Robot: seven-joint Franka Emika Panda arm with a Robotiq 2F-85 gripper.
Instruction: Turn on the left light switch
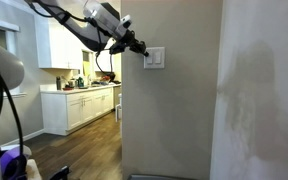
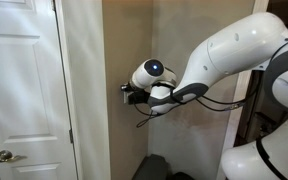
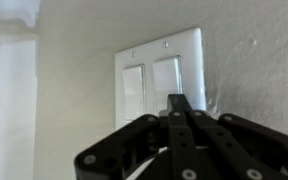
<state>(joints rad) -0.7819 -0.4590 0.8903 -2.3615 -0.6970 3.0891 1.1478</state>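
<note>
A white switch plate [image 3: 160, 75] with two rockers is on the beige wall. In the wrist view the left rocker [image 3: 133, 92] is beside the right rocker [image 3: 167, 78]. My gripper [image 3: 179, 105] is shut, its black fingers pressed together into one tip. The tip points at the plate's lower part, over the lower end of the right rocker and to the right of the left rocker. In an exterior view the gripper [image 1: 140, 50] is just left of the plate [image 1: 155, 58], very close to it. In an exterior view the gripper [image 2: 126, 92] is at the wall and hides the plate.
A white door [image 2: 19, 90] with a knob stands beside the wall. A kitchen with white cabinets [image 1: 79, 105] lies behind the arm. A wall corner [image 1: 222, 90] projects to the right of the plate. The robot's cable [image 2: 149, 115] hangs below the wrist.
</note>
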